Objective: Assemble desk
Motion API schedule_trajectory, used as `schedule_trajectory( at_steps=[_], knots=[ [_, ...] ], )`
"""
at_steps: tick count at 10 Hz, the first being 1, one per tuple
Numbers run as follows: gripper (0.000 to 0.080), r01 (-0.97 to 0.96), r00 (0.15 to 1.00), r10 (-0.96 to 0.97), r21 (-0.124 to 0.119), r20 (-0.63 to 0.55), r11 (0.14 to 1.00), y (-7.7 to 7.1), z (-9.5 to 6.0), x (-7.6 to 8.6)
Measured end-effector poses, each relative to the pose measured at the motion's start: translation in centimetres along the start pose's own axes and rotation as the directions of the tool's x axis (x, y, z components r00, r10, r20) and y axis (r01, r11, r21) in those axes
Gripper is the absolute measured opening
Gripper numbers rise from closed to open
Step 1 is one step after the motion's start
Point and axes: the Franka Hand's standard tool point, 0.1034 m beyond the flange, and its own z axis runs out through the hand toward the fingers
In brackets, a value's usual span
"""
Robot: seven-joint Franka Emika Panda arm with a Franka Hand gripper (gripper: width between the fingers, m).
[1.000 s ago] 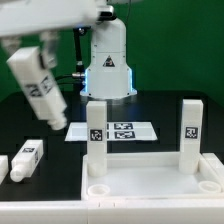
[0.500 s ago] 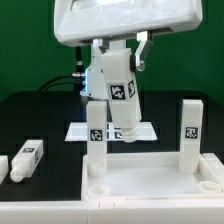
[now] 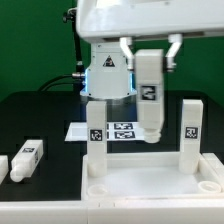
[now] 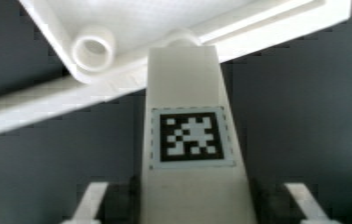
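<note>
Exterior view: The white two-finger gripper hangs above the near edge of the black table. Its jaws are partly closed and clamped on the upper end of a white square plastic leg bearing a black-and-white tag. This held leg is upright, and its lower end appears clear of everything beneath it. It hangs over the near side of the large white rectangular rimmed tabletop panel, which lies at the table's near edge. Two more white tagged legs stand upright at the panel's far corners, one standing leg on the exterior view's left and the other standing leg on its right. The held leg appears between them, nearer the right one. The marker board lies flat on the table behind the panel. A loose leg lies near the table's edge on the exterior view's left. The white robot base with a blue light stands at the far edge.

Wrist view: The gripper has one of its fingers on each side of the held leg, whose tag faces the camera. Beyond the leg's end are the tabletop panel's rim and a round corner socket
</note>
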Motion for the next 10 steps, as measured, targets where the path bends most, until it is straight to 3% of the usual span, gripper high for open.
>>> schedule_trajectory(
  at_steps=[5,6,9,10],
  knots=[
    [0.0284,0.017,1.000,-0.017,0.000,-0.003,1.000,-0.5,0.1,-0.1],
    [0.0284,0.067,0.997,-0.067,-0.004,-0.032,0.998,-1.9,0.6,-0.6],
    [0.0284,0.030,0.998,-0.028,0.028,-0.061,0.999,-6.4,2.5,-3.6],
    [0.0284,0.032,0.998,-0.031,0.022,-0.052,0.999,-6.3,3.2,-4.3]
  ],
)
